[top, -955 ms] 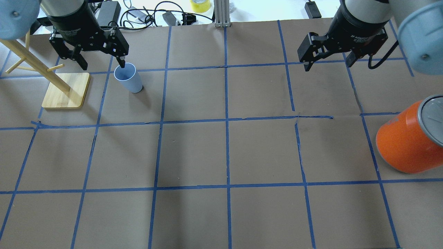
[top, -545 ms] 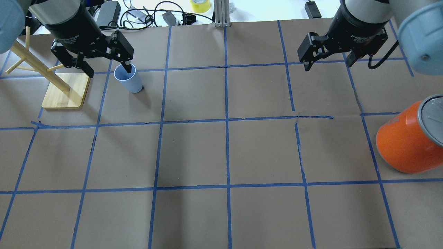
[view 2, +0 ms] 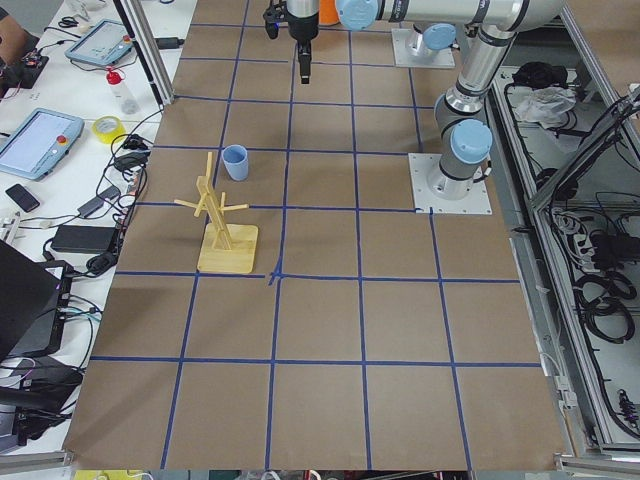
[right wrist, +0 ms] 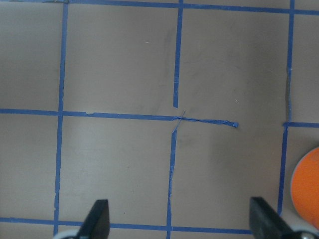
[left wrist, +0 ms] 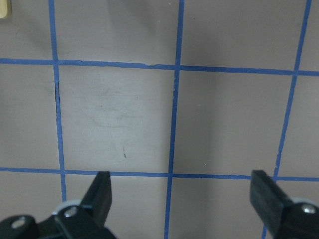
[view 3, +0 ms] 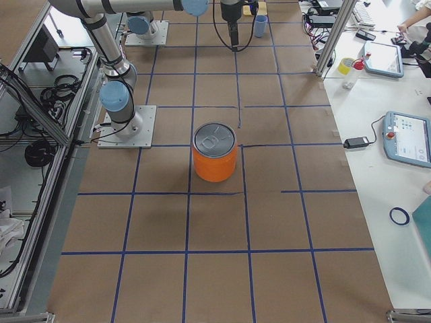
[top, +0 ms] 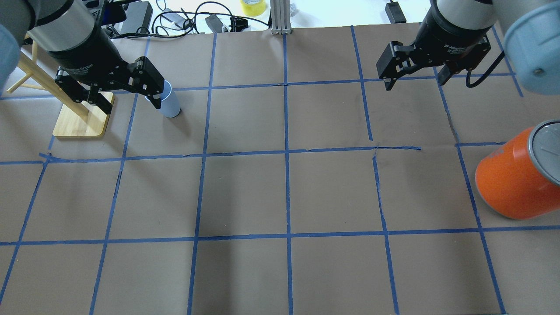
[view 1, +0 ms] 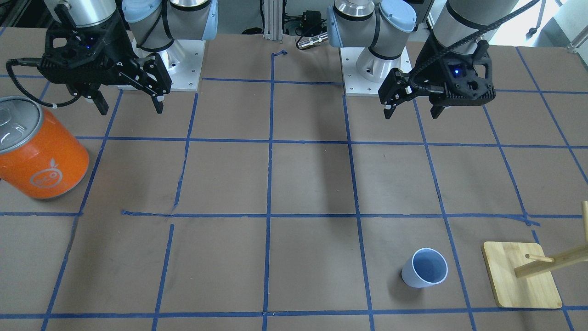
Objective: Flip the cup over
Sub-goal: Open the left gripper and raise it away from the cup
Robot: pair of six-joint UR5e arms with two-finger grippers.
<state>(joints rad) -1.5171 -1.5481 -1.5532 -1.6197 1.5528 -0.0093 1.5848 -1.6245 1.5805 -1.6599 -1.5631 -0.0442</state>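
Note:
The small pale blue cup stands upright, mouth up, on the brown table near the wooden stand. In the overhead view the cup is partly hidden behind one finger of my left gripper. In the front-facing view that left gripper hangs open and empty, high above the table and well apart from the cup. The left wrist view shows only open fingertips over bare table, no cup. My right gripper is open and empty, hanging above the far right of the table, and also shows in the front-facing view.
A wooden mug tree on a square base stands just left of the cup. A large orange can with a silver lid stands at the right edge. Cables and a yellow tape roll lie beyond the far edge.
My left gripper has moved up and back toward me, away from the cup's mouth, still open. The cup stays upright in place. The right arm has not moved.

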